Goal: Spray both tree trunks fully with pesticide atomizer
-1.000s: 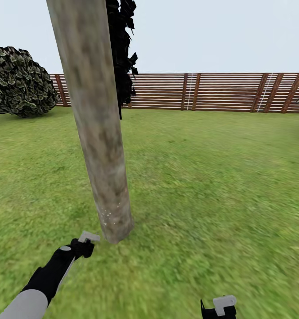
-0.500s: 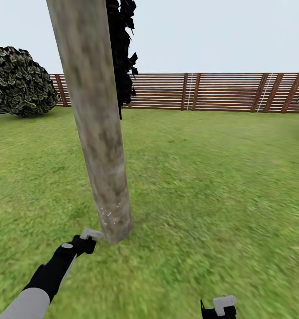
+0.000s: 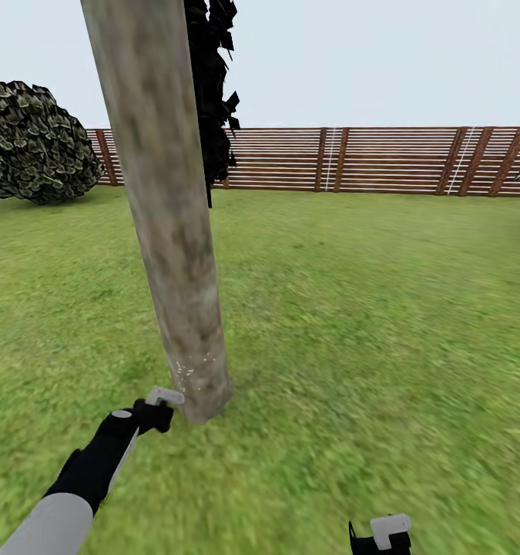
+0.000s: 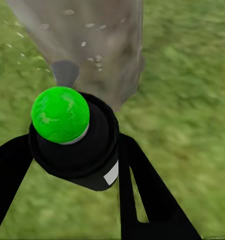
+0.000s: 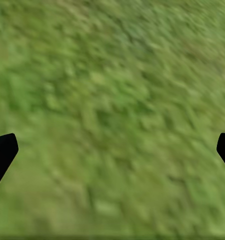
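A thick mottled beige-grey tree trunk (image 3: 167, 231) rises from the lawn just ahead of me, left of centre. Fine white pesticide speckles (image 3: 187, 370) dot its lowest part, and they show close up on the bark (image 4: 90, 45) in the left wrist view. My left gripper (image 3: 161, 406) is at the trunk's base, almost touching it. It is shut on the pesticide atomizer (image 4: 77, 150), a near-black bottle with a white label whose round top (image 4: 60, 114) renders bright green and points at the trunk. My right gripper (image 3: 380, 539) hangs low at the picture's bottom edge, open over bare grass (image 5: 112, 125).
Green lawn (image 3: 367, 324) spreads all around, open to the right of the trunk. A brown slat fence (image 3: 367, 159) closes the far side. A round bush (image 3: 32, 142) stands at the far left, and a near-black tree (image 3: 212, 100) is behind the trunk.
My left gripper with the atomizer has crept forward and a little right, closer to the trunk's base. The right arm and the camera have stayed still.
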Tool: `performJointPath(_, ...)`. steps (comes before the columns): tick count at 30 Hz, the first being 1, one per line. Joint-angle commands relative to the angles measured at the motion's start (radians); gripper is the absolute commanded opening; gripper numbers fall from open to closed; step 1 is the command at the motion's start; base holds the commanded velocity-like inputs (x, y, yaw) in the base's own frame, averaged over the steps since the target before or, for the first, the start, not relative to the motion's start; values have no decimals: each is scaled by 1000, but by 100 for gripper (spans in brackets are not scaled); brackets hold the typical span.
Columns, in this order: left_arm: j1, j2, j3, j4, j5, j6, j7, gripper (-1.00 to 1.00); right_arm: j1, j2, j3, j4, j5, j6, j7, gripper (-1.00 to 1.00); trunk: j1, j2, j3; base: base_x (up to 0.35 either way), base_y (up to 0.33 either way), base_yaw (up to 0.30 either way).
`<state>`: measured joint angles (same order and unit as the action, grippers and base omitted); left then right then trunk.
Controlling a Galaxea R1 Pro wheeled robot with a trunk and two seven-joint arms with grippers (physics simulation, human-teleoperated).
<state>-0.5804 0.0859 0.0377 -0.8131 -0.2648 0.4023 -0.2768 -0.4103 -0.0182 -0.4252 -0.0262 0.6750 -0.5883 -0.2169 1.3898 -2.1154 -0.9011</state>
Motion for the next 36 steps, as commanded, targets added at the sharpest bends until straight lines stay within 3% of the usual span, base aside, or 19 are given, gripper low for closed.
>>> performJointPath(1, 0, -3, 3, -3, -11, 5, -23, -100, -1, 0, -4, 2, 11, -2, -7, 100, 0, 0, -1, 0, 0, 0)
performJointPath(4, 0, -21, -2, -4, -11, 6, -33, -100, -1, 0, -4, 2, 11, -2, -7, 100, 0, 0, -1, 0, 0, 0)
performJointPath(5, -3, -58, -4, -13, -15, 21, -34, -100, -1, 0, -4, 2, 11, -2, -7, 100, 0, 0, -1, 0, 0, 0)
performJointPath(6, -6, -70, -5, -33, -15, 41, -35, -100, -1, 0, -4, 2, 11, -2, -7, 100, 0, 0, -1, 0, 0, 0)
performJointPath(7, -7, -72, -2, -102, -13, 106, -40, -100, -1, 2, -3, 1, 11, -2, -6, 100, 0, 0, -1, 0, 0, 0)
performJointPath(9, -7, -58, 1, -120, -15, 120, -41, -100, -1, 1, -4, -1, 13, -2, -7, 100, 0, 0, -1, -9, 0, 0)
performJointPath(11, -5, -14, 4, -130, -12, 126, -42, -100, -1, 0, -3, -4, 13, -2, -6, 100, 0, 0, -1, -230, 0, 0)
performJointPath(14, -4, 9, 4, -147, -11, 128, -42, -100, -2, -2, -5, -6, 11, -2, -6, 100, 0, 0, -1, -207, 0, 0)
performJointPath(18, -4, -2, -3, -175, -11, 128, -41, -100, -2, -2, 1, -6, 22, -3, -4, 100, 0, 0, -1, -27, 0, 0)
performJointPath(21, -9, -59, -5, -221, -12, 149, -39, -100, -2, -6, 3, -5, 38, -2, -4, 100, 0, 0, -1, -3, 0, 0)
performJointPath(23, -10, -69, -5, -239, -12, 167, -39, -100, -2, -5, 3, -5, 39, -2, -4, 100, 0, 0, -1, 0, 0, 0)
performJointPath(27, -17, -53, 3, -254, -14, 177, -40, -100, -2, -7, 2, -6, 38, -2, -6, 100, 0, 0, -1, 0, 0, 0)
performJointPath(29, -21, -27, 7, -257, -13, 178, -40, -100, -2, -9, 1, -6, 37, -2, -7, 100, 0, 0, -1, 0, 0, 0)
performJointPath(30, -24, 1, 18, -258, -11, 179, -41, -100, -2, -10, 0, -6, 36, -2, -8, 100, 0, 0, -1, 0, 0, 0)
performJointPath(31, -25, 8, 24, -259, -10, 179, -41, -100, -2, -11, 0, -6, 35, -2, -8, 100, 0, 0, -1, 0, 0, 0)
performJointPath(36, -27, -1, 23, -280, -9, 180, -41, -100, -2, -14, -1, -6, 32, -4, -10, 100, 0, 0, -1, -42, 28, 0)
